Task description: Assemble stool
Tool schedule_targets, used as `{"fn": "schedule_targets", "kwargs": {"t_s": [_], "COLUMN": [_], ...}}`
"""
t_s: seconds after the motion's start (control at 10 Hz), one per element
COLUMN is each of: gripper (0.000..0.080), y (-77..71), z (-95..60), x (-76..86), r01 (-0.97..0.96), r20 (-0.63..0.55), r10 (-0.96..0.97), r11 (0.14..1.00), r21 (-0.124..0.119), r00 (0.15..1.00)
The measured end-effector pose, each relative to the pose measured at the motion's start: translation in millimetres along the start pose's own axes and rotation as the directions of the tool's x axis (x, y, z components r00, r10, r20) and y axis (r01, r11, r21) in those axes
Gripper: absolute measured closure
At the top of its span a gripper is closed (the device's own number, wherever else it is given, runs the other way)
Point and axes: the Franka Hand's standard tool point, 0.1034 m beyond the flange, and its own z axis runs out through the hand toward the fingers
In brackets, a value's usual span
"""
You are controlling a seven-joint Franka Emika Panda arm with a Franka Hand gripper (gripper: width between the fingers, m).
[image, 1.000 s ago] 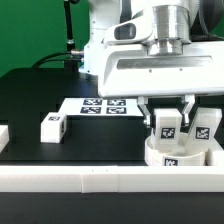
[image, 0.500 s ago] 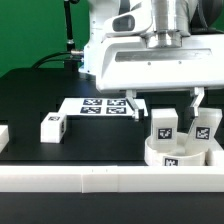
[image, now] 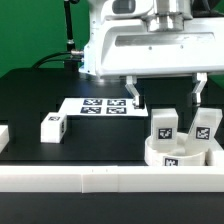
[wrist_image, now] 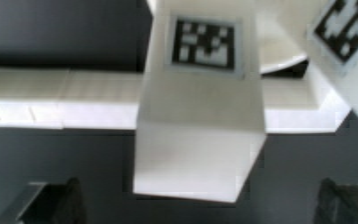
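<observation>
The round white seat (image: 180,156) lies at the exterior view's right front, against the white rail. Two tagged white legs stand upright in it, one (image: 164,124) nearer the middle and one (image: 206,125) further right. A third leg (image: 52,127) lies loose on the black table at the left. My gripper (image: 165,92) is open and empty, above the nearer standing leg, its fingers (image: 132,93) wide apart and clear of it. In the wrist view that leg (wrist_image: 201,110) fills the middle between the two dark fingertips (wrist_image: 51,200).
The marker board (image: 100,104) lies flat behind the loose leg. A long white rail (image: 90,178) runs along the table's front edge. A small white block (image: 4,137) sits at the far left edge. The arm's white body hangs over the seat.
My gripper has opened off the nearer standing leg and risen; its fingers have spread wide. The leg stays upright in the seat.
</observation>
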Motion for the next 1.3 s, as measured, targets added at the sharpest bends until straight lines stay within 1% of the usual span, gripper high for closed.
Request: {"fn": "schedule_targets", "kwargs": {"t_s": [0.1, 0.2, 0.3, 0.4, 0.5, 0.6, 0.7, 1.0, 1.1, 1.2, 1.3], "gripper": [0.0151, 0.0151, 0.0151, 0.0151, 0.0151, 0.0151, 0.0151, 0.0173, 0.0347, 0.0347, 0.0463], "y": [0.0, -2.0, -3.8, -3.6, -3.1, -2.8, -1.5, -0.3, -1.4, -2.1, -2.0], "z": [0.5, 4.5, 3.7, 5.4, 6.9, 9.7, 13.2, 18.2, 19.7, 20.2, 20.2], "x": [-1.1, -10.5, -4.9, -1.8, -10.2, -6.8, -7.0, -18.1, -21.6, -22.9, -22.7], "r01": [0.000, -0.003, -0.006, -0.009, -0.013, -0.015, -0.014, -0.015, -0.013, -0.011, -0.028], "r20": [0.007, 0.133, 0.218, 0.262, 0.357, 0.383, 0.359, 0.360, 0.357, 0.355, 0.356], "r10": [0.000, 0.001, 0.001, 0.001, -0.001, -0.001, 0.001, 0.003, 0.001, 0.000, 0.018], "r11": [1.000, 1.000, 1.000, 1.000, 0.999, 0.999, 0.999, 0.999, 0.999, 1.000, 0.999], "r21": [0.001, 0.014, 0.025, 0.029, 0.036, 0.038, 0.034, 0.030, 0.029, 0.029, 0.024], "r00": [1.000, 0.991, 0.976, 0.965, 0.934, 0.924, 0.933, 0.933, 0.934, 0.935, 0.934]}}
